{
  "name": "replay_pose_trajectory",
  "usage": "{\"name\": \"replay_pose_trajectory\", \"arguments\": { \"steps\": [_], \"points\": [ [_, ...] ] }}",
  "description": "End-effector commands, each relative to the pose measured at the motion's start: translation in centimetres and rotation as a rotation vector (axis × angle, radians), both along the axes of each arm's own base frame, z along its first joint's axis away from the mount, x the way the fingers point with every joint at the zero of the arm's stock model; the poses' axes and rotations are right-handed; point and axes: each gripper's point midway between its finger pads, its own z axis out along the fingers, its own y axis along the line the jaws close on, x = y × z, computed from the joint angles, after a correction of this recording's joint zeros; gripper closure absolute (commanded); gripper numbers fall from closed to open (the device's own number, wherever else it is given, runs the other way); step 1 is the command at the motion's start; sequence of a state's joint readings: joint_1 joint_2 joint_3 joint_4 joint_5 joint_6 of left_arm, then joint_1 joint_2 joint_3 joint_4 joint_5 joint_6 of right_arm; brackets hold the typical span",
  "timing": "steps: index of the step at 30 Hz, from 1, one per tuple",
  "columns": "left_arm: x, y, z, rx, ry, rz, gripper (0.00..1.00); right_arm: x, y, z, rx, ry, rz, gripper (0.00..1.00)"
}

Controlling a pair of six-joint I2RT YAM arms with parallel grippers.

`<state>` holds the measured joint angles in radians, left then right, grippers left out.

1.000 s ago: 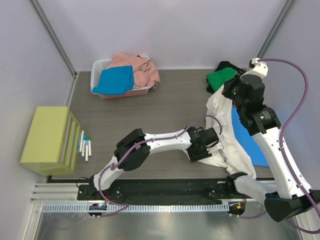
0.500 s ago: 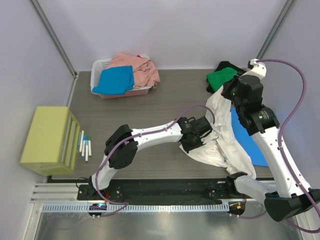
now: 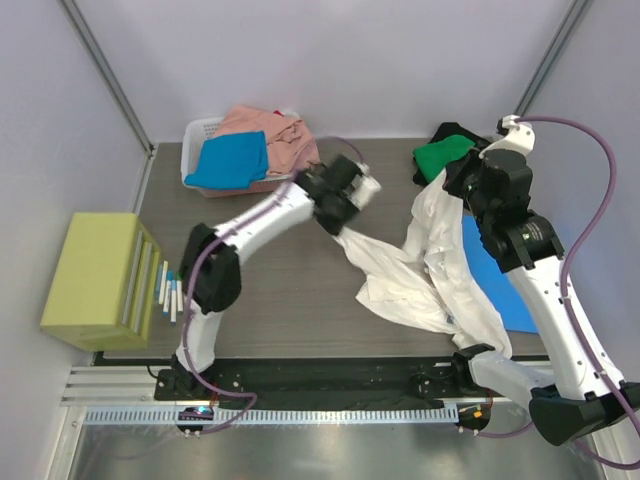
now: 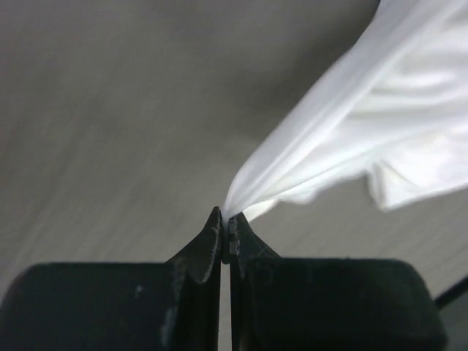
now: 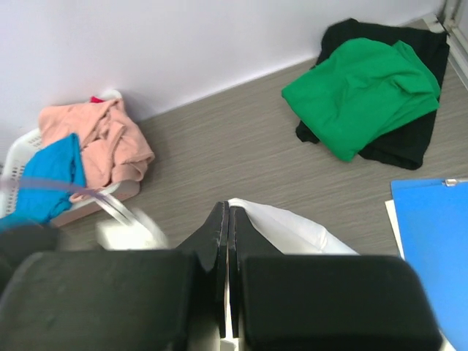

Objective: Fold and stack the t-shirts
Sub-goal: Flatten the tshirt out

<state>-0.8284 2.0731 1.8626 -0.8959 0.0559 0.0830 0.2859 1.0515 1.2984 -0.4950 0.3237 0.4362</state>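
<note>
The soft, creased white t-shirt (image 3: 420, 285) is held by the left gripper (image 4: 225, 232) and right gripper (image 5: 227, 218), each pinched closed on a thin edge. Woodgrain table (image 3: 280, 295) is seen to its left.

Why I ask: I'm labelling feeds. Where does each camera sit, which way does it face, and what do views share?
Top external: above and behind the bases, looking down on the table; both arms show, holding the white t-shirt.
Left wrist: on the left arm, looking along the left tool, shut on the white t-shirt, over the table.
Right wrist: on the right arm, looking past the right tool to the green t-shirt and basket.
Shared: all three show the white t-shirt.
</note>
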Motion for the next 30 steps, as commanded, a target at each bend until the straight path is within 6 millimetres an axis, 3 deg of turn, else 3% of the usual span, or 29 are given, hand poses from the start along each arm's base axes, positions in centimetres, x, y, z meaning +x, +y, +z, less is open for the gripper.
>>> {"name": "replay_pose_trajectory", "arguments": {
  "steps": [1,2,3,4,5,6,8,9,13,18,21,28,30],
  "points": [
    [8.2,12.0,14.2,-0.218,-0.197,0.303,1.00,-2.1,0.4,7.0,0.042,-0.192,0.067,0.99],
    [8.2,14.0,16.7,-0.248,-0.243,0.336,1.00,-2.7,1.1,7.4,0.065,-0.204,0.112,0.99],
    [8.9,17.0,17.3,-0.241,-0.262,0.386,1.00,-3.0,1.5,7.8,0.077,-0.214,0.135,0.99],
    [8.7,18.4,17.9,-0.244,-0.278,0.405,1.00,-3.5,2.1,8.3,0.094,-0.224,0.169,0.99],
    [7.8,19.8,19.8,-0.259,-0.321,0.416,1.00,-3.8,2.7,8.8,0.115,-0.235,0.204,0.99],
    [7.3,20.9,19.6,-0.247,-0.316,0.436,1.00,-4.8,4.2,9.6,0.136,-0.253,0.300,0.99],
    [5.8,23.7,21.9,-0.260,-0.373,0.466,1.00,-6.2,5.4,11.5,0.166,-0.293,0.387,0.99],
    [5.1,25.1,21.7,-0.246,-0.368,0.491,1.00,-7.3,6.1,12.4,0.190,-0.312,0.436,0.99],
    [1.0,27.9,24.1,-0.216,-0.431,0.480,1.00,-10.8,6.0,15.8,0.221,-0.393,0.488,0.99],
    [-5.7,30.0,28.3,-0.204,-0.587,0.438,1.00,-15.1,5.8,17.6,0.228,-0.442,0.551,0.99],
    [-8.0,31.8,30.4,-0.167,-0.682,0.471,1.00,-18.2,5.8,18.5,0.248,-0.471,0.600,0.99],
    [-15.6,35.1,35.9,-0.199,-0.901,0.578,1.00,-27.3,4.0,22.6,0.282,-0.603,0.663,0.99],
    [-18.3,36.0,37.4,-0.229,-0.977,0.602,1.00,-28.9,3.6,23.3,0.285,-0.626,0.665,0.99]
  ]
}}
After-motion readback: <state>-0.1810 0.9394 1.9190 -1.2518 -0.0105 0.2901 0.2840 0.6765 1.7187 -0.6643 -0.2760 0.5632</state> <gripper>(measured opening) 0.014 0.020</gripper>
